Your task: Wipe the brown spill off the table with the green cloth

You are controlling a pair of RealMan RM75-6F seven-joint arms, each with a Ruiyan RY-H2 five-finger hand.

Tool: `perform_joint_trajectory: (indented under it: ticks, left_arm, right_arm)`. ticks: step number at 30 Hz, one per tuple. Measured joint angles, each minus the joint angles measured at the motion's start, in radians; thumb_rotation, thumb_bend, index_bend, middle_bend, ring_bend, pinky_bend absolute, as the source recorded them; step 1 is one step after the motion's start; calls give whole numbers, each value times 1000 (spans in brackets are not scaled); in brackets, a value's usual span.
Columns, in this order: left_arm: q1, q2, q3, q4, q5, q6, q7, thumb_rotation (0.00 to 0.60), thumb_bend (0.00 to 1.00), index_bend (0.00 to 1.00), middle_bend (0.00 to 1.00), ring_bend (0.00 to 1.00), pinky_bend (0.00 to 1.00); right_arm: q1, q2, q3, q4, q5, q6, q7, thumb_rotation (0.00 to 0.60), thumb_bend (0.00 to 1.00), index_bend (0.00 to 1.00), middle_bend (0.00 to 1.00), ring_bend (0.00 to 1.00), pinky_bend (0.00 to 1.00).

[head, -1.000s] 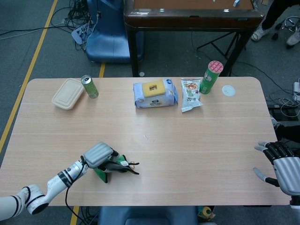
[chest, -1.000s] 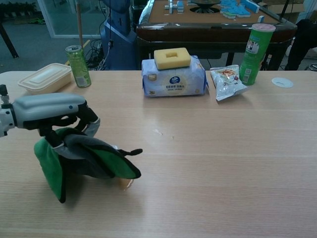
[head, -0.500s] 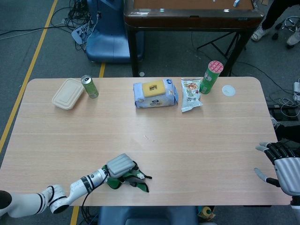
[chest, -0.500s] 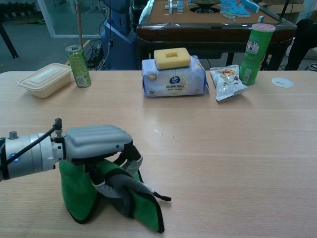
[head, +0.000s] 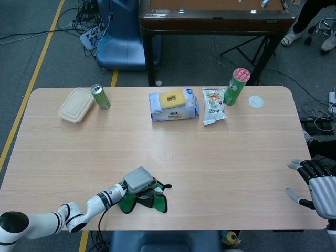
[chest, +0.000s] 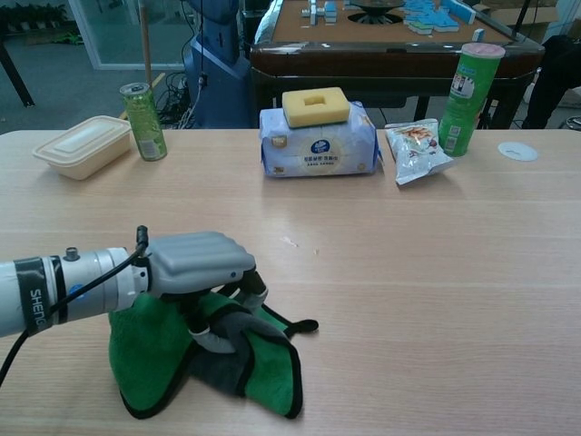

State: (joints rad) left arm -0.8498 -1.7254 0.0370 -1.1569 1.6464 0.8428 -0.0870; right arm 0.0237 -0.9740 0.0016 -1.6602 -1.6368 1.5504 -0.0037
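We saw the left hand (chest: 201, 272) gripping the green cloth (chest: 163, 359) against the table (chest: 436, 272); the right hand (head: 317, 184), seemingly open, held nothing.

The green cloth (chest: 154, 354) lies crumpled on the table (chest: 436, 272) near its front edge, well in front of the beige lunch box (chest: 83, 143). It is bright green with dark edging and a grey inner fold, partly flattened, one corner spread forward. No brown spill can be made out.
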Motion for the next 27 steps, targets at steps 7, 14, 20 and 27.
perform_joint_trajectory:
  ticks: [7,14,20,27]
  left_arm:
    - [2,-37,-22,114,-26,18,47,600,192,608,666,638,904]
    - [10,-50,-52,219,-73,29,85,600,192,604,656,636,904]
    - [21,-47,-64,211,-97,40,45,600,194,605,656,638,904]
    - [17,-42,-24,95,-57,44,-4,600,193,605,656,638,904]
  right_arm:
    - [-4,3,0,4,-2,8,7,600,288,292,261,215,169]
    - [-11,3,-3,9,-6,18,15,600,289,291,261,215,169]
    - [-11,3,-3,10,-8,18,16,600,288,292,261,214,169]
    - [-11,6,-3,4,-9,19,12,600,289,291,261,215,169]
